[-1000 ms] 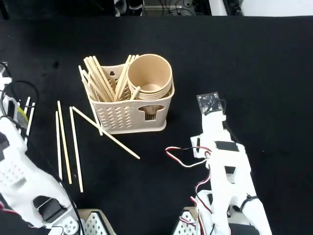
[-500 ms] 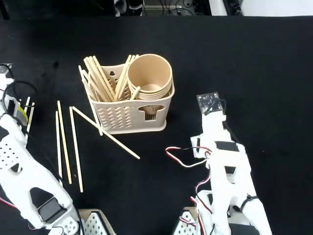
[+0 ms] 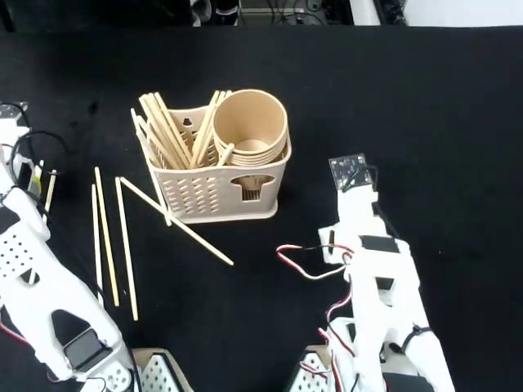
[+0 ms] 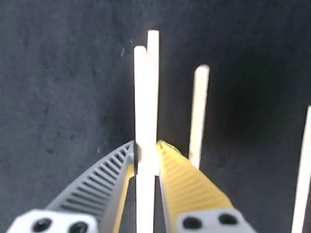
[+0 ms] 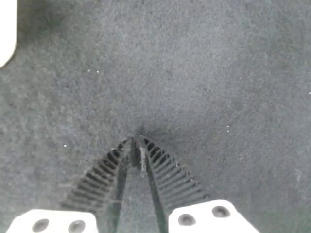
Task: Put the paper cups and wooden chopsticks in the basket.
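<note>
**Item: held pair (image 4: 146, 87) of wooden chopsticks.**
- Location: far left edge of the high view, in the left gripper (image 4: 146, 149). It is well apart from the basket (image 3: 216, 196), which stands left of centre in the upper half.
- Grip: the grey and yellow jaws are clamped on two sticks lying side by side and touching. Much of their length runs out past the fingertips.
- Orientation: the long axis is in line with the gripper, and appears to run roughly up and down the high view.
- Handling, as judged: very light, stiff, thin and smooth, so liable to roll or scissor apart. A pinch nearer the middle would curb pivoting. The pair likely needs tipping upright to drop in beside the bundle (image 3: 167, 135) in the basket's left compartment.

**Item: loose chopsticks (image 3: 108, 237).**
- Four lie flat on the black table (image 3: 425, 106) left of the basket, nearly parallel, with long axes running up and down the frame.
- A fifth stick (image 3: 192, 231) runs diagonally from upper left to lower right past the basket's front corner. Whether it leans on the basket cannot be told.

**Item: paper cups (image 3: 250, 122).**
- Nested, upright and mouth up, in the basket's right compartment.
- Handling, as judged: light and crushable.

**Item: right gripper (image 5: 136, 145).**
- Jaws together and holding nothing, over bare table right of centre in the high view.
</note>
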